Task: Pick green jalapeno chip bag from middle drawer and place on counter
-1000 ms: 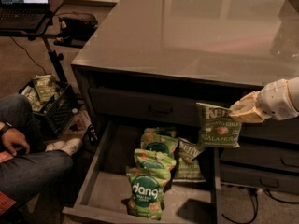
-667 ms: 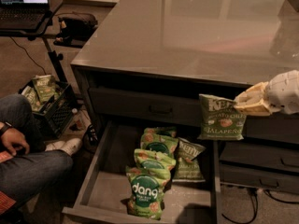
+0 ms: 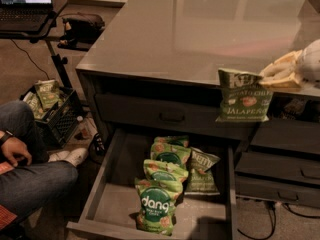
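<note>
My gripper (image 3: 270, 76) comes in from the right edge and is shut on the top corner of the green jalapeno chip bag (image 3: 243, 98). The bag hangs upright in the air in front of the counter's front edge, its top level with the counter (image 3: 200, 29). The middle drawer (image 3: 120, 194) is pulled open below and to the left. It holds several brighter green "dang" bags (image 3: 156, 206) and one other olive Kettle bag (image 3: 201, 171).
A seated person's leg and hand (image 3: 15, 151) are at the left. A black crate (image 3: 52, 116) with bags stands on the floor. A laptop (image 3: 25, 4) sits on a stand at the top left. Narrower closed drawers (image 3: 280, 169) are at the right.
My gripper has lifted the jalapeno bag upward and a little to the right, from below the counter's edge to level with it.
</note>
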You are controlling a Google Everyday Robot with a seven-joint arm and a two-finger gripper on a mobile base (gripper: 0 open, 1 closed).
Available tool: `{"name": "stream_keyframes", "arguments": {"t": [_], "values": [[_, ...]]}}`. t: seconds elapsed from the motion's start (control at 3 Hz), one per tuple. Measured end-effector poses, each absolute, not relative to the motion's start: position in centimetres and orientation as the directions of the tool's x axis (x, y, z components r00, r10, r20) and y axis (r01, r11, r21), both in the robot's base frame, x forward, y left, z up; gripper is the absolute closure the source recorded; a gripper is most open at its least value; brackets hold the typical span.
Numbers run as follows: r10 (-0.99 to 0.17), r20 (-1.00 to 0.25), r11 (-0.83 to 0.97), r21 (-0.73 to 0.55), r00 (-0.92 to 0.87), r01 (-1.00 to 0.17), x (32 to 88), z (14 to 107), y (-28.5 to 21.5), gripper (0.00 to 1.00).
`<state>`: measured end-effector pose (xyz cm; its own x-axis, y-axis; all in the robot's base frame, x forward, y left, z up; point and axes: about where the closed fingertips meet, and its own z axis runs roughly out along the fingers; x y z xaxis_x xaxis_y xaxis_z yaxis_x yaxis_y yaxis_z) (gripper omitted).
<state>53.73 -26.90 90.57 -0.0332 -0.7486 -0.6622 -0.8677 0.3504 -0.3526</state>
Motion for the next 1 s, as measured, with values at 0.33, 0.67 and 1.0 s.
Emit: {"name": "stream_keyframes", "arguments": {"t": [0.33,0.67,1.0], "values": [[-0.784,-0.621,0.328,-0.415,0.000,-0.849,55.8,93.5,-27.3,1.00],[-0.813,-0.581,0.304,-0.452,0.018,-0.839,58.6,95.6,-27.6,1.00],[-0.837,-0.547,0.278,-0.477,0.034,-0.834,61.3,97.3,-27.5,1.00]]}}
